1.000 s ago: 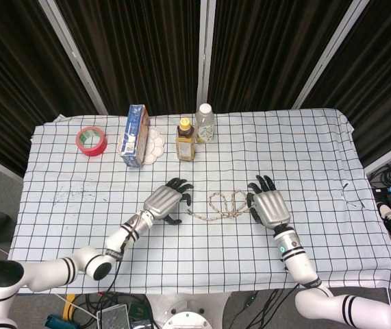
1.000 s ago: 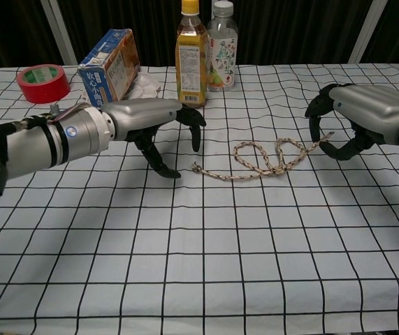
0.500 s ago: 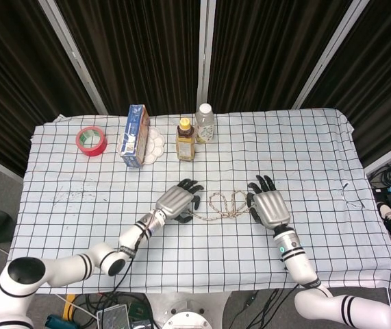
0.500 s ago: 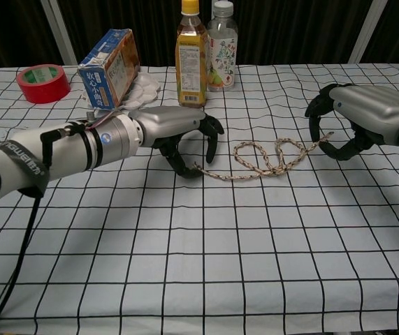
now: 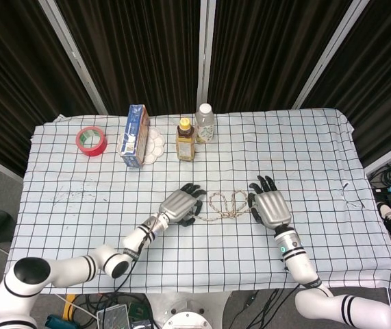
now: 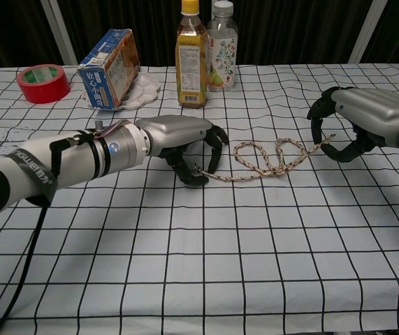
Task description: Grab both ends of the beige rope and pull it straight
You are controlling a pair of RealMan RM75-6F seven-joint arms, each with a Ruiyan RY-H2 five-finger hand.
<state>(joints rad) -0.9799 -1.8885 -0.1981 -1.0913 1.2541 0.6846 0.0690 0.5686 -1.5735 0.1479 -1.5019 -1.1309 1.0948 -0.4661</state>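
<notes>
The beige rope point(image 6: 263, 159) lies in loose loops at the middle of the counter point(image 6: 206, 265), its two ends running out toward a hand on either side. The step in hand looks like securing both ends before any pull. To do it well, each hand should close firmly on the very tip of its end, not on a loop, and only then draw outward, low and level over the checked cloth, at an even pace, so that the loops unroll rather than tighten into a knot.

The left hand point(image 6: 185, 143), left of centre in the chest view, arches palm-down over the rope's left end, its fingers point(image 6: 216, 148) curled down around the tip with the thumb beneath. Whether they already pinch the rope I cannot tell. In the head view it sits just left of the loops point(image 5: 181, 205).

The right hand point(image 6: 356, 120), at the right edge of the chest view, is cupped with its fingers around the rope's right end, which pokes up between them. It already pinches the rope there. In the head view it lies palm-down point(image 5: 270, 205).
</notes>
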